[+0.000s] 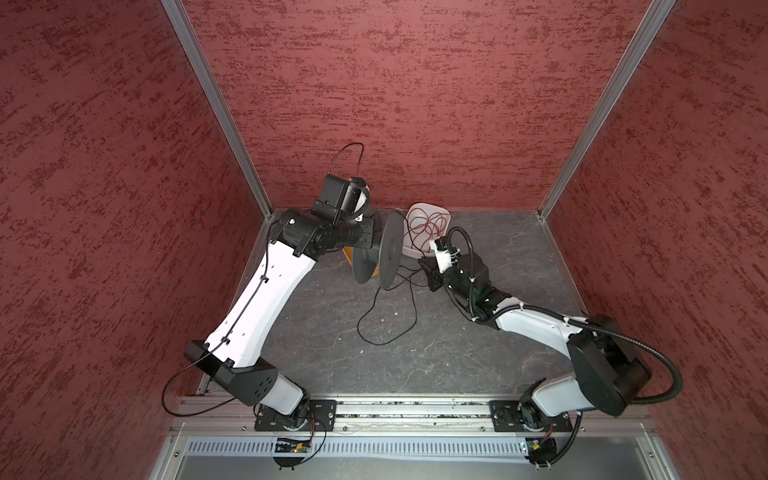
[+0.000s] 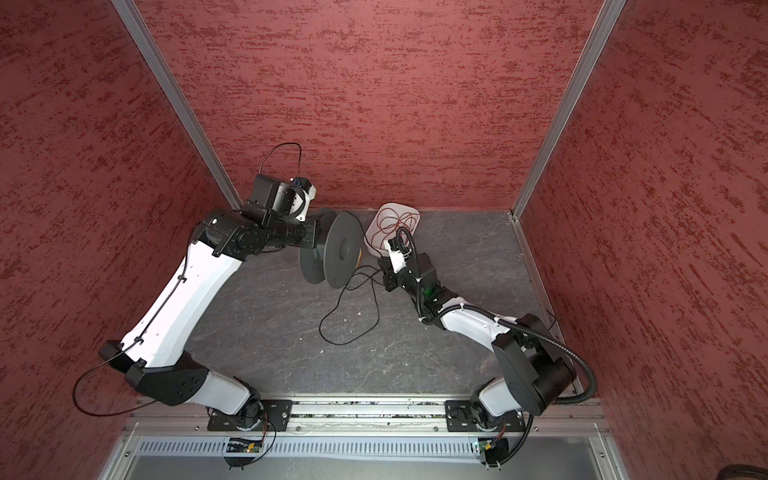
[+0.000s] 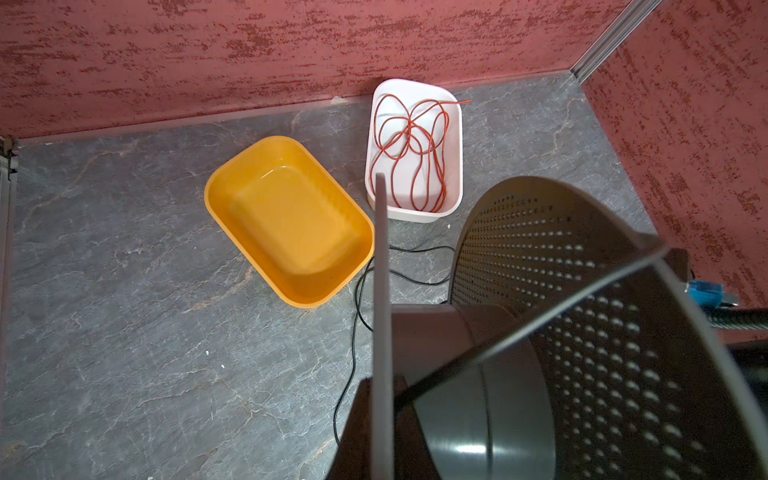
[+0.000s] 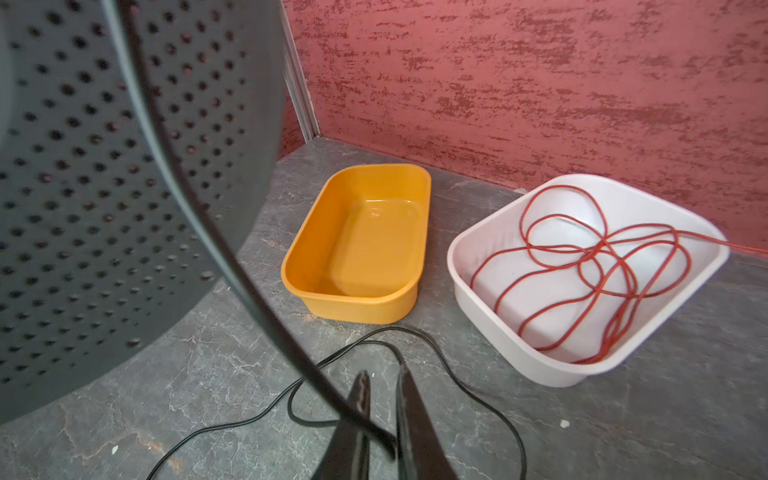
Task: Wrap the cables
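Observation:
The black cable lies in a loose loop on the grey floor between the arms in both top views. One stretch of it runs taut from a black perforated spool to my right gripper, which is part open around the cable. My left gripper is shut on the thin edge of one spool flange and holds the spool up on its side above the floor. The right gripper sits just right of the spool, low over the floor.
An empty yellow tray stands by the back wall, mostly hidden under the spool in both top views. Beside it a white tray holds a tangled red wire. Red walls close in three sides.

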Controlling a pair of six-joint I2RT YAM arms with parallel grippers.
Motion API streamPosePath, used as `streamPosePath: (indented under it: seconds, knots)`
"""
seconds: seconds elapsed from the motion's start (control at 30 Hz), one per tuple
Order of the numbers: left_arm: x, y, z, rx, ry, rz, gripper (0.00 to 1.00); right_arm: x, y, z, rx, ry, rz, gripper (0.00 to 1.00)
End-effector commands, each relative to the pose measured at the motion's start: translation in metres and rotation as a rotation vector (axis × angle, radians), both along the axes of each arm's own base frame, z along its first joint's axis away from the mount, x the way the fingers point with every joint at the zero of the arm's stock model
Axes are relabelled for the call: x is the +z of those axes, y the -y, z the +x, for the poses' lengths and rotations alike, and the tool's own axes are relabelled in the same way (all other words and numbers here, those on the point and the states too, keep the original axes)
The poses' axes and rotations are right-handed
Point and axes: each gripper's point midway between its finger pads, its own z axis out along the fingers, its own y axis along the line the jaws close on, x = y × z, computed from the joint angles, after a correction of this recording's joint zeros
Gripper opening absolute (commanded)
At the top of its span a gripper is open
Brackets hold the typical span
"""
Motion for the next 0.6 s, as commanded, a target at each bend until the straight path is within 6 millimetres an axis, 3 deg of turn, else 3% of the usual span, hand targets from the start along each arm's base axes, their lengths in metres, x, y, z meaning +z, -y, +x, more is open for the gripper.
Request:
streamPosePath:
  seconds: [0.0,0.2,0.3,0.47,0.57]
  knots:
    - [0.043,-0.001,-0.007,0.000,0.110,-0.091,0.00,0.057,0.024,0.005,-0.056,0.114,0.032,0.13]
    - [0.059,-0.005,-0.011,0.014,0.159,-0.117,0.00,0.110,0.068,0.007,-0.143,0.185,0.033,0.08]
    - [0.061,-0.005,-0.011,0.014,0.166,-0.129,0.00,0.128,0.076,0.004,-0.135,0.194,0.039,0.10]
    - [0.062,-0.005,-0.010,0.016,0.175,-0.131,0.00,0.119,0.080,0.010,-0.137,0.140,0.021,0.13]
    - [0.061,-0.004,-0.009,0.018,0.173,-0.131,0.00,0.104,0.072,0.009,-0.094,0.084,0.021,0.25]
